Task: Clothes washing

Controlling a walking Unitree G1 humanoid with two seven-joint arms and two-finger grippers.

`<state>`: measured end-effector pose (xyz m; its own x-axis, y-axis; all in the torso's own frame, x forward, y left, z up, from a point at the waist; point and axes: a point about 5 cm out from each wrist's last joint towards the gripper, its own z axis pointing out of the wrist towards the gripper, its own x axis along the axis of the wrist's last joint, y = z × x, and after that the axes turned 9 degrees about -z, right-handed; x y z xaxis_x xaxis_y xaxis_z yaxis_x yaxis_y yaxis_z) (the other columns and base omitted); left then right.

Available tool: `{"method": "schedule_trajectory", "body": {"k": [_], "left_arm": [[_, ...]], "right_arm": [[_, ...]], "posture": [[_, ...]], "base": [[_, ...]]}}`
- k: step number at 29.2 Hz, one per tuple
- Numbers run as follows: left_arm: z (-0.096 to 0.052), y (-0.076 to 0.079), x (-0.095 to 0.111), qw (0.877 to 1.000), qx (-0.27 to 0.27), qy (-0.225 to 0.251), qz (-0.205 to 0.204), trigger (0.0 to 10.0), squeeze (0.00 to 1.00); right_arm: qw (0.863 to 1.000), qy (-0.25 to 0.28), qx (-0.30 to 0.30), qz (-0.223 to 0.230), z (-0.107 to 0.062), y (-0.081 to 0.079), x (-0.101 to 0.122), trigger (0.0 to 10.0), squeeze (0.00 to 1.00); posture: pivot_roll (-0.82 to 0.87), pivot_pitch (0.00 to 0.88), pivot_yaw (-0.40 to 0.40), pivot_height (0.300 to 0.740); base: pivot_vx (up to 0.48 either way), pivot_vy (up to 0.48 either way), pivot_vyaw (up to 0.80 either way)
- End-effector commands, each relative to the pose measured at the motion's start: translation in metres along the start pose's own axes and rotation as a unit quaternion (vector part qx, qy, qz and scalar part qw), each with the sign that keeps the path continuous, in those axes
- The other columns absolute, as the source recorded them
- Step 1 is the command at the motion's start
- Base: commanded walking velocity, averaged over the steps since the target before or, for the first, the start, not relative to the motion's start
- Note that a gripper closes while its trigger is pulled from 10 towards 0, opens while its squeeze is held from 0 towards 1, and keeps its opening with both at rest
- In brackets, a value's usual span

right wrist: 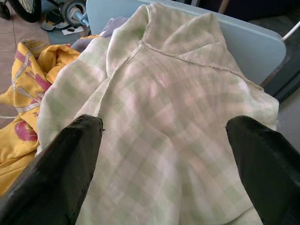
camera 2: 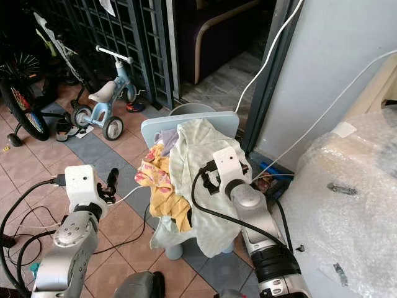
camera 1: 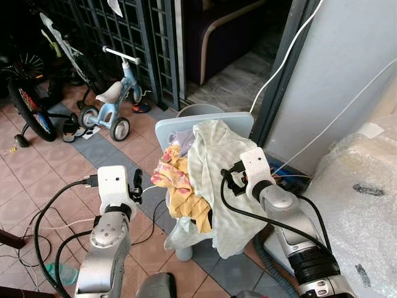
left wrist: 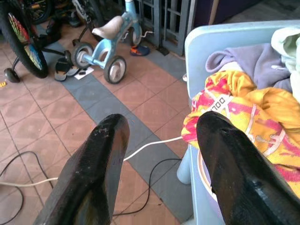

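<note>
A light blue plastic chair [camera 1: 239, 122] carries a heap of clothes. A pale green checked shirt [camera 1: 214, 167] drapes over its back and seat. Beside it lie a yellow and pink garment [camera 1: 177, 186] and a lavender one [camera 1: 182, 139]. My right gripper [right wrist: 166, 124] is open, its fingers spread just over the green shirt [right wrist: 173, 108], with nothing held. My left gripper [left wrist: 161, 124] is open and empty, hovering left of the chair, close to the yellow garment [left wrist: 253, 112].
A child's blue tricycle [camera 1: 115, 99], a bicycle wheel [camera 1: 28, 105] and sandals [camera 1: 71, 130] stand at the left by a dark metal gate [camera 1: 124, 31]. Cables [camera 1: 49, 211] trail over the tiled floor. A bubble-wrapped bulk [camera 1: 366, 205] and a wall [camera 1: 347, 62] close the right.
</note>
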<state>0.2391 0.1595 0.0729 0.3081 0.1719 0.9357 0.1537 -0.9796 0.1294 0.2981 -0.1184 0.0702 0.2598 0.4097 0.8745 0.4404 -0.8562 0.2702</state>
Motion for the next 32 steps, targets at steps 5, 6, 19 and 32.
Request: {"method": "schedule_trajectory", "body": {"k": [5,6,19,32], "left_arm": [[-0.010,-0.015,-0.011,0.998,0.012,-0.045,0.039,10.0,0.00],[-0.011,-0.017,-0.010,0.998,0.013,-0.044,0.039,10.0,0.00],[-0.019,-0.015,0.000,0.998,0.023,-0.036,0.040,10.0,0.00],[-0.014,-0.012,0.000,0.998,0.018,-0.044,0.041,10.0,0.00]], "right_arm": [[0.998,-0.024,0.055,0.019,0.008,-0.023,-0.009,10.0,0.00],[0.998,-0.023,0.062,0.019,0.011,-0.028,-0.008,10.0,0.00],[0.993,-0.062,0.085,0.045,0.034,-0.060,-0.013,0.0,0.00],[0.996,-0.066,0.016,0.051,0.036,-0.033,-0.020,0.0,0.00]], "posture": [[0.08,0.077,0.030,0.740],[0.08,0.079,0.030,0.740],[0.15,0.104,0.019,0.740],[0.12,0.098,0.024,0.740]], "base": [[0.000,0.000,0.00],[0.000,0.000,0.00],[0.000,0.000,0.00],[0.000,0.000,0.00]]}}
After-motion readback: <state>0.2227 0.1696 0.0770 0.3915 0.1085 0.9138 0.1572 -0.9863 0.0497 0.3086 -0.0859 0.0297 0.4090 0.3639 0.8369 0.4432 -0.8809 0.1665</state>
